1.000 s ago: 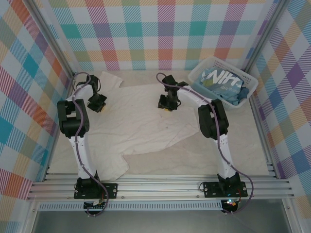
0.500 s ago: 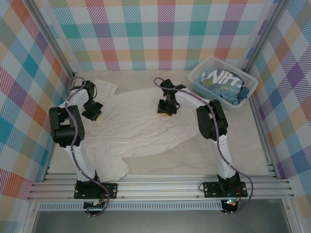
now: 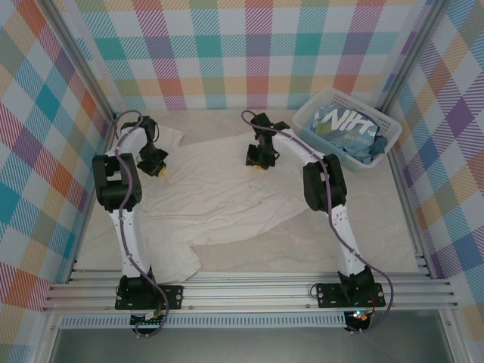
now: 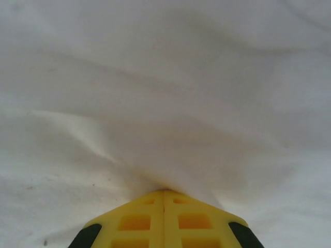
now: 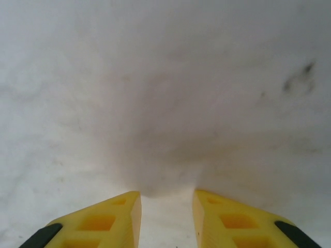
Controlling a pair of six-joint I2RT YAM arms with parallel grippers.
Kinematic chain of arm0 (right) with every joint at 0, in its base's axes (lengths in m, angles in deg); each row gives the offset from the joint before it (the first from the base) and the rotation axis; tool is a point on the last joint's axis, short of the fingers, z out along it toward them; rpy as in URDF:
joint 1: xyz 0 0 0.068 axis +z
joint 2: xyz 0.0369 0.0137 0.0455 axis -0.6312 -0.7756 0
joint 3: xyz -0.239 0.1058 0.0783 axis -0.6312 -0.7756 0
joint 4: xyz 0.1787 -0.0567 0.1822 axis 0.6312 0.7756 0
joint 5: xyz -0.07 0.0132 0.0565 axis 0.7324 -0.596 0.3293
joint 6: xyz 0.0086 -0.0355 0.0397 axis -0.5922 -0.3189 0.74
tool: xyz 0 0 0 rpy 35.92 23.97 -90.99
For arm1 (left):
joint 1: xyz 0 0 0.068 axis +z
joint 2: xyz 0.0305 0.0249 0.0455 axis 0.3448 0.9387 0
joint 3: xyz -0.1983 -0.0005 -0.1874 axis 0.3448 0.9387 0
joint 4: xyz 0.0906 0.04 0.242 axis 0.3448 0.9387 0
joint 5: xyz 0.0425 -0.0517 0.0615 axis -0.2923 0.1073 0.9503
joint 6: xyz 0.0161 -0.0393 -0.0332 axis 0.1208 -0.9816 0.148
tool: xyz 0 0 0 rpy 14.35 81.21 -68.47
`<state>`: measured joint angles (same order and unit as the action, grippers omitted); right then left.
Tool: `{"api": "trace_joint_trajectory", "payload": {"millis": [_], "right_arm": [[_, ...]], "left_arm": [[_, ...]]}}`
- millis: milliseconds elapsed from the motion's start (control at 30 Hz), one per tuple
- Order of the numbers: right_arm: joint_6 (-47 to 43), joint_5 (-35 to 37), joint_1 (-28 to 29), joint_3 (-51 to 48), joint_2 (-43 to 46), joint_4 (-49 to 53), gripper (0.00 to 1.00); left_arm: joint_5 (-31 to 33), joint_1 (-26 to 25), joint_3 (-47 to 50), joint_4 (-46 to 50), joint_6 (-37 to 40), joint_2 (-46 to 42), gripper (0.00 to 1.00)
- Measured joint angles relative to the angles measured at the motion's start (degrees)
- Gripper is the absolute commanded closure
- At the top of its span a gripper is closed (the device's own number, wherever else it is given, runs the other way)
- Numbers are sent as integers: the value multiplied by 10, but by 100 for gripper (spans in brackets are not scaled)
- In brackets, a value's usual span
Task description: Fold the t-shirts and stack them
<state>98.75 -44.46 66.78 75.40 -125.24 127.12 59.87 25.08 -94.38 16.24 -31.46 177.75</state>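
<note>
Since half a second ago, the left gripper [image 3: 157, 168] has shifted right and pinched shut on the wrinkled cream-white cloth t-shirt [image 3: 219, 189] spread mid-frame. The right gripper [image 3: 259, 162] has a bunched fold between part-closed jaws. Best to lift both evenly, keeping the edge taut.

Robot lab test cell: aluminium rail frame [image 3: 249, 291], bright checked walls [image 3: 249, 53] around a table [image 3: 363, 227].
</note>
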Motion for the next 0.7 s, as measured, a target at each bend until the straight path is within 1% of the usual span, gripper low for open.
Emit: {"api": "trace_joint_trajectory", "payload": {"millis": [133,233,300,367,467,533,600,667,700], "right_arm": [[2,-10,-20,76,-44,26,68],[2,-25,-44,165,-94,45,68],[0,-41,-63,234,-133,49,66],[-9,-59,-77,269,-153,43,64],[-30,-67,-92,267,-152,26,63],[-38,-62,-97,237,-135,10,63],[-38,-48,-96,195,-104,7,66],[-38,-38,-94,178,-75,9,67],[-24,-18,-91,128,-36,-18,68]], "left_arm": [[-23,0,-143,5,0,81,96],[-41,0,-287,0,0,163,94],[-59,0,-390,-15,-3,224,90],[-78,0,-442,-40,-6,258,84],[-102,0,-457,-64,-14,268,74],[-102,-3,-456,-64,-12,264,64],[-89,-6,-425,-61,-9,240,57],[-77,-9,-403,-45,-7,212,55],[-63,-12,-339,-73,-8,166,55]]}}
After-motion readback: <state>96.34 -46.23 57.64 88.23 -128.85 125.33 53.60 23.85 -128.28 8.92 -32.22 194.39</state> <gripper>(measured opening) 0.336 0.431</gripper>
